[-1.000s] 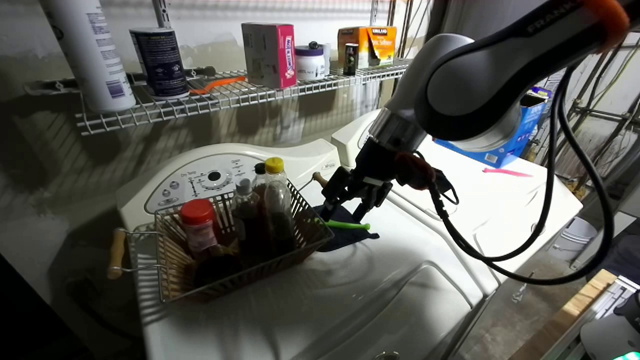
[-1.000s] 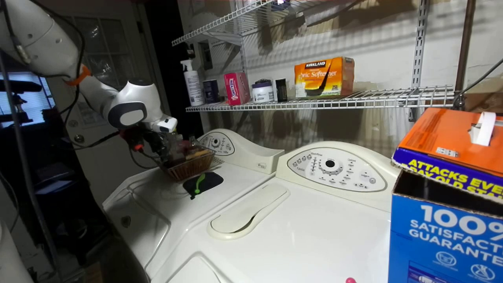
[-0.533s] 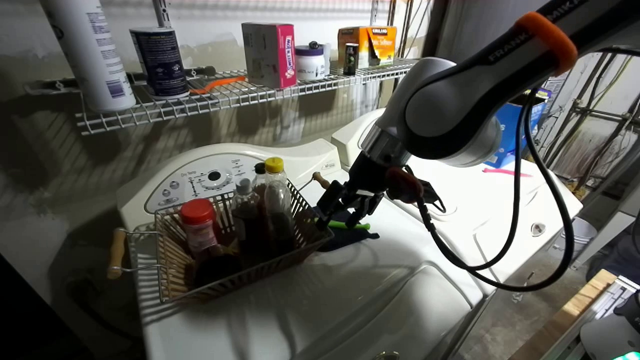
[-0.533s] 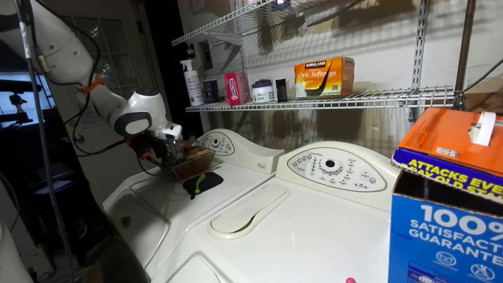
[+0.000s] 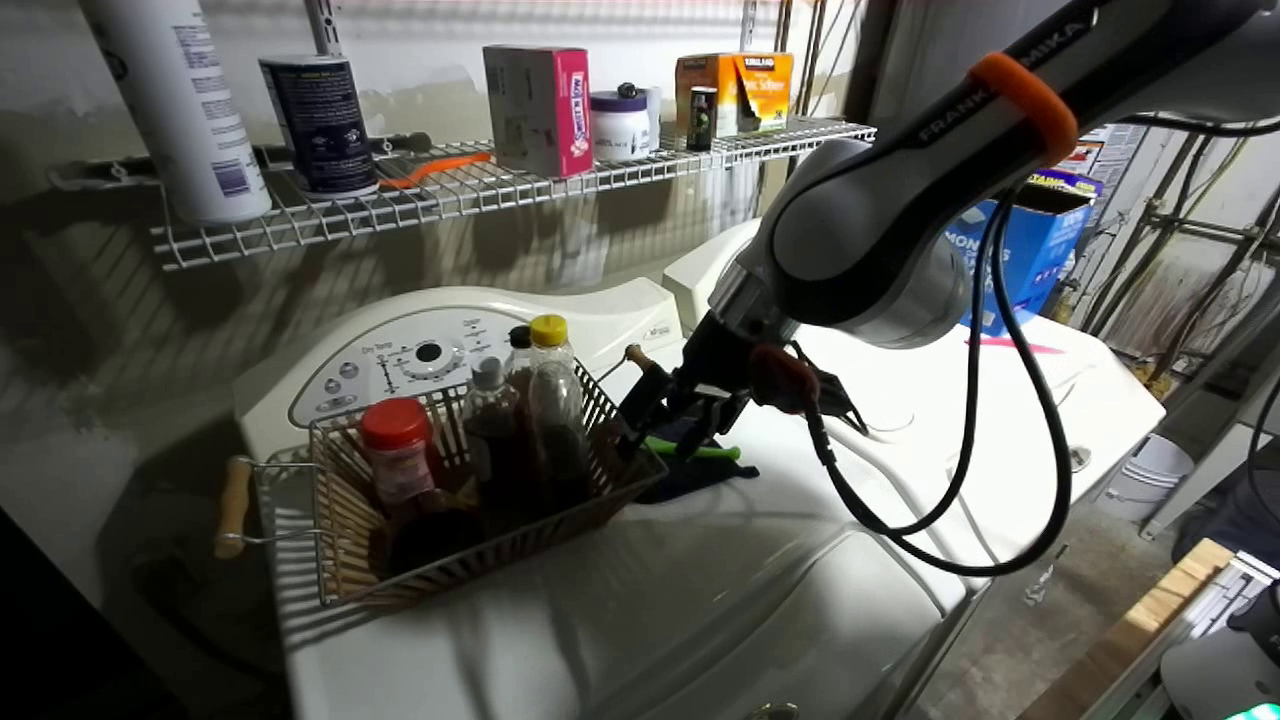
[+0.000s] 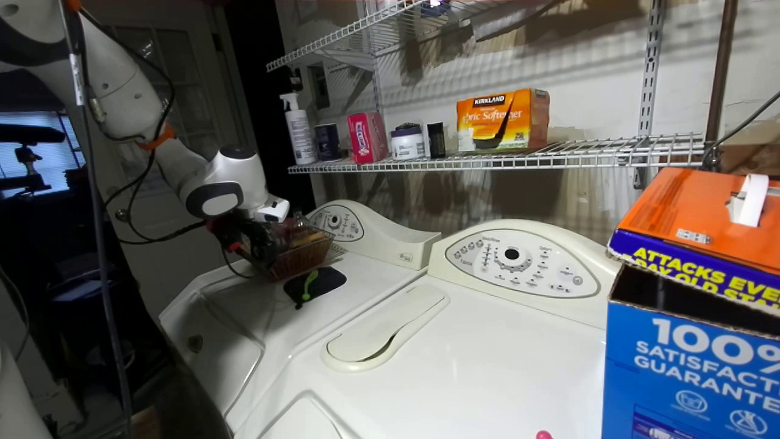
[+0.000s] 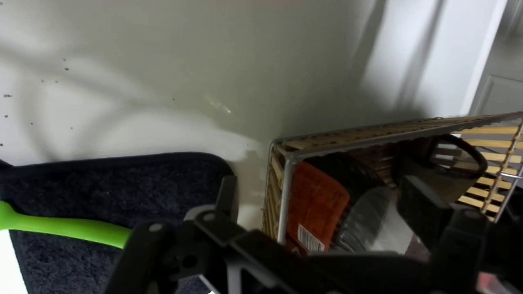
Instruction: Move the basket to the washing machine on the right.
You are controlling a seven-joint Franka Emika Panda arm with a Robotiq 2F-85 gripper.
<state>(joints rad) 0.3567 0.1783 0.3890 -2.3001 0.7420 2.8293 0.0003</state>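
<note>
Basket (image 5: 480, 545): on dryer (image 5: 660, 610), lower left of ext. view. Gripper (image 7: 325, 194): wide, prob. astride rim (image 7: 286, 200), nothing held. Likely pre-grasp; next: pinch, lift level, carry over to washer (image 6: 481, 353).

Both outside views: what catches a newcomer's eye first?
Probably the bulky white and black robot arm, its open black gripper at one end of a brown slatted basket. Next, the slim green object on dark cloth beside the basket. Then the blue cardboard box on the white washing machine on the right.
</note>
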